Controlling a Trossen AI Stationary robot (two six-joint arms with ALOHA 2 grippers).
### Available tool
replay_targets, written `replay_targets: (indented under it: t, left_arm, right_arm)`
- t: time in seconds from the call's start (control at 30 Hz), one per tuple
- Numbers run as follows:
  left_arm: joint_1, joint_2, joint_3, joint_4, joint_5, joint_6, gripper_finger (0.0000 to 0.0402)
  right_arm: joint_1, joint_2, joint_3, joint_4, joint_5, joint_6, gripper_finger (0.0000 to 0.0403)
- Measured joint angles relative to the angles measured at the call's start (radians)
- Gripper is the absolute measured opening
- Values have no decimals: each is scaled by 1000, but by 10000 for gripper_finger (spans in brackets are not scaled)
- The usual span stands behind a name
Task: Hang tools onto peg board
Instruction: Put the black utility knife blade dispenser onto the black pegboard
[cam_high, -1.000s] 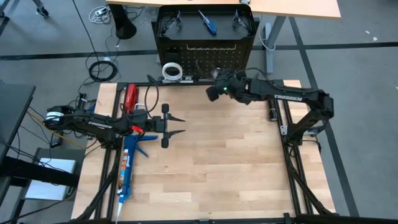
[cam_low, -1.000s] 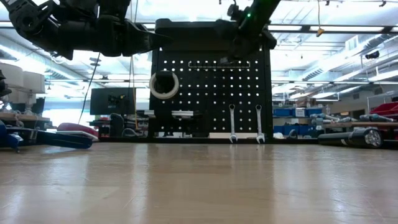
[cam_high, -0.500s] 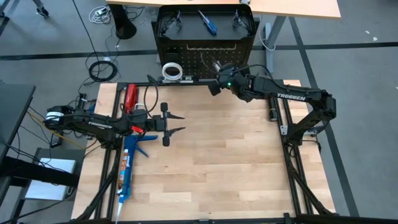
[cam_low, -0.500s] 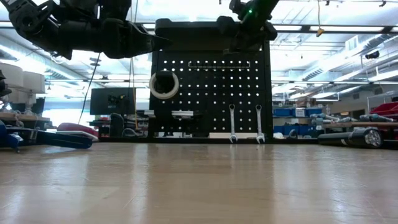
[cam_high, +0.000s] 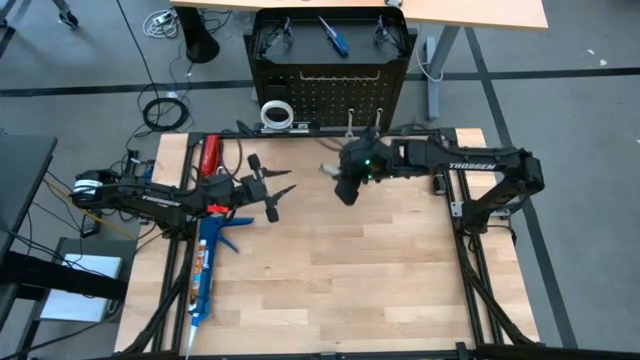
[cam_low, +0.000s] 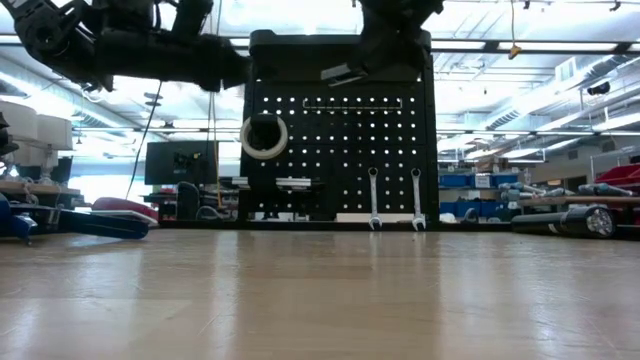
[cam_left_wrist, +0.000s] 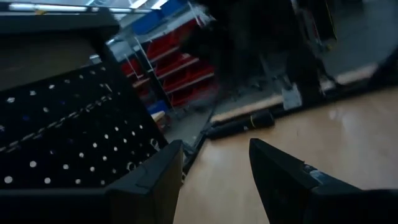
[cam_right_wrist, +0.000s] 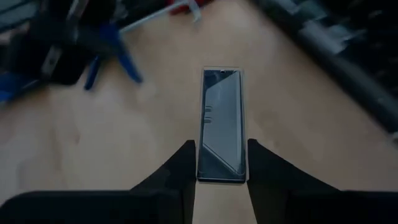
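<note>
The black peg board (cam_high: 330, 85) stands at the table's far edge. In the low view (cam_low: 340, 150) a white tape roll (cam_low: 264, 137) and two silver wrenches (cam_low: 373, 198) hang on it. Two safety glasses (cam_high: 272, 35) and a blue-handled screwdriver (cam_high: 333, 37) lie behind its top. My right gripper (cam_high: 335, 172) is high in front of the board, shut on a flat oblong dark-and-clear tool (cam_right_wrist: 222, 124). My left gripper (cam_high: 272, 190) is open and empty above the table's left part, seen also in its wrist view (cam_left_wrist: 214, 162). My right gripper pinches the flat tool by its end nearest the wrist (cam_right_wrist: 222, 173) between its two fingers. The fingers lie along the tool, which sticks out past the fingertips. They slant down toward the table's left. The tool (cam_low: 345, 73) is lifted clear of table and board.
A long blue caulking gun (cam_high: 205, 265) and a red-handled tool (cam_high: 210, 155) lie at the table's left edge under my left arm. The pale wooden tabletop (cam_high: 360, 270) is bare in its middle and near part.
My right gripper has drawn back from the peg board toward the table's near and left side and turned away from the board, tipping down, with the flat tool in its fingers. My left gripper has rolled about its wrist while staying in nearly the same place.
</note>
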Motion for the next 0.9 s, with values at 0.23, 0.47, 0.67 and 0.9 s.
replay_targets:
  t: [0.23,0.47,0.67,0.9]
  left_arm:
    - [0,0,0,25,2,-24,193]
    - [0,0,0,29,-10,-46,193]
    - [0,0,0,25,-9,-47,193]
    - [0,1,0,21,141,-45,193]
  right_arm:
    - [50,62,0,69,-93,1,117]
    - [67,132,0,139,-179,17,117]
    - [69,129,0,191,-172,36,117]
    - [63,129,0,222,-178,39,117]
